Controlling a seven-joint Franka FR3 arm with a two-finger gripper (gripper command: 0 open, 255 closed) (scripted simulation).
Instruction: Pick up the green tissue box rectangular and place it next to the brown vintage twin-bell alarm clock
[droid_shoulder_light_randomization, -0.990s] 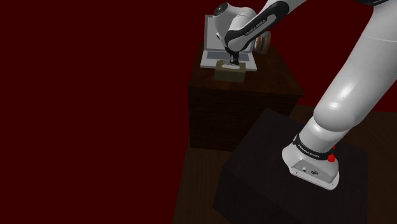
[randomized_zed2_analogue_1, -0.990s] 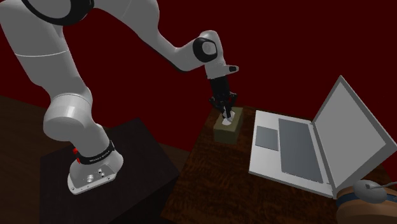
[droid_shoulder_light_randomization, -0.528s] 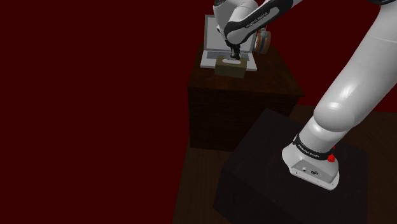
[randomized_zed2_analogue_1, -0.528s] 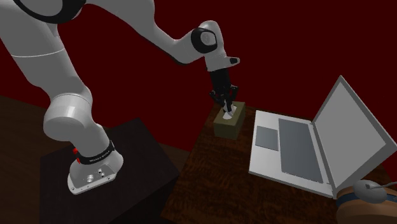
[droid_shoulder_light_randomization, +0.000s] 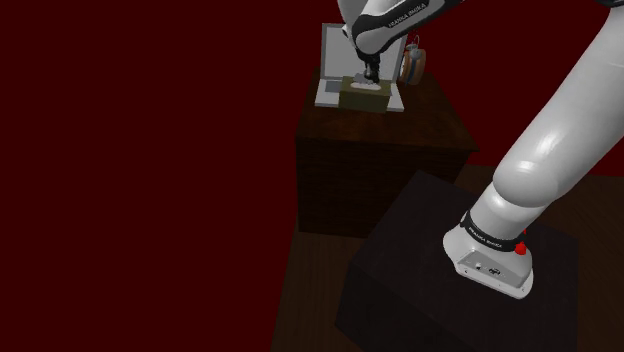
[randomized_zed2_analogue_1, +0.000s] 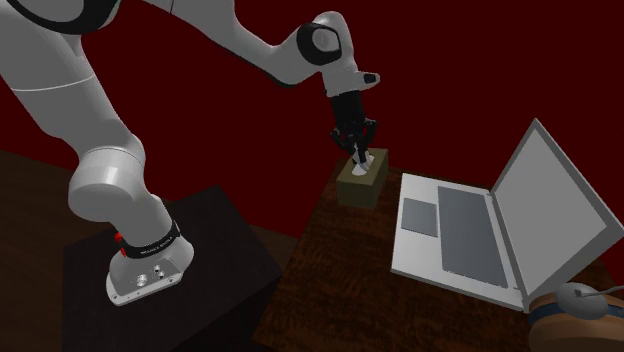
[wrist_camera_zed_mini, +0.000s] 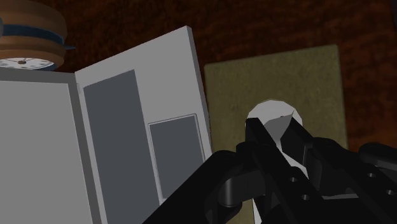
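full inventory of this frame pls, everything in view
tissue box: 1, olive green with a white tissue sticking out of its top, under the gripper, beside the laptop's base
laptop: 1, grey, open, on the table
alarm clock: 1, brown with a blue band and white face, beside the laptop's screen
table: 1, dark wood, next to the stand
stand: 1, black box, under the arm's base
arm: 1, white with dark joints, reaching from the stand over the table
gripper: 1, black, fingers shut on the tissue box's white tissue
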